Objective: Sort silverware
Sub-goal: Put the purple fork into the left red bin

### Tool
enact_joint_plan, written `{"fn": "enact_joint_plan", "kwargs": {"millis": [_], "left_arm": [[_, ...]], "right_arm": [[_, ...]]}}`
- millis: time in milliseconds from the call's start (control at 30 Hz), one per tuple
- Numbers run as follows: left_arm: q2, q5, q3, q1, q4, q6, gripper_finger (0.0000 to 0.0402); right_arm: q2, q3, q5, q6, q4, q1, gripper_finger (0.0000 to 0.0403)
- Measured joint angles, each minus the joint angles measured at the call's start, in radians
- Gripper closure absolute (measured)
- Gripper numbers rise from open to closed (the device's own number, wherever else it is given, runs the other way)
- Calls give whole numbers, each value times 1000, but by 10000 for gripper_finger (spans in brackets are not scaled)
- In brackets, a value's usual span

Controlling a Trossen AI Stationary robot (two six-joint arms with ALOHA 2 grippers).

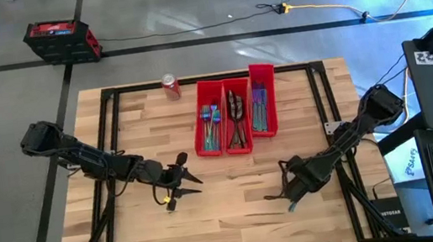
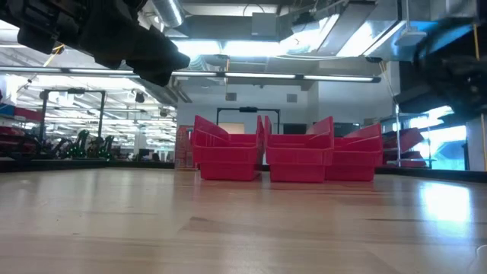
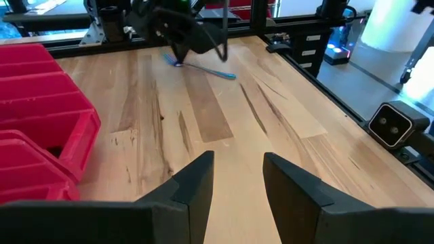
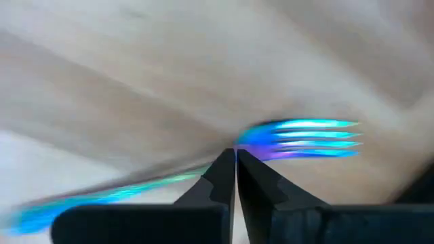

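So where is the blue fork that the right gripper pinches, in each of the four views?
High view: the fork is a small teal streak under the right gripper, low and right of centre.
Low view: not in it.
Left wrist view: far across the table, by the right gripper, fork at.
Right wrist view: centre, tines to the right.
Shared landmark: the red bins.

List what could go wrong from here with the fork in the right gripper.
The right gripper is shut on the fork at its thin neck, so the fork may pivot or slip out on the way. The three red bins sit close together, already holding silverware, so a tilted fork could drop into the wrong bin or catch a wall.
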Motion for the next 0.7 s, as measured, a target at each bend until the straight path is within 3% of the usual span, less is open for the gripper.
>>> {"fn": "enact_joint_plan", "kwargs": {"millis": [167, 300, 700], "left_arm": [[0, 0, 0, 0, -22, -26, 285], [0, 0, 0, 0, -29, -31, 285], [0, 0, 0, 0, -48, -53, 285]], "right_arm": [[0, 28, 86, 201, 121, 0, 403], [0, 31, 147, 205, 171, 0, 403], [0, 95, 16, 78, -201, 1, 403]]}}
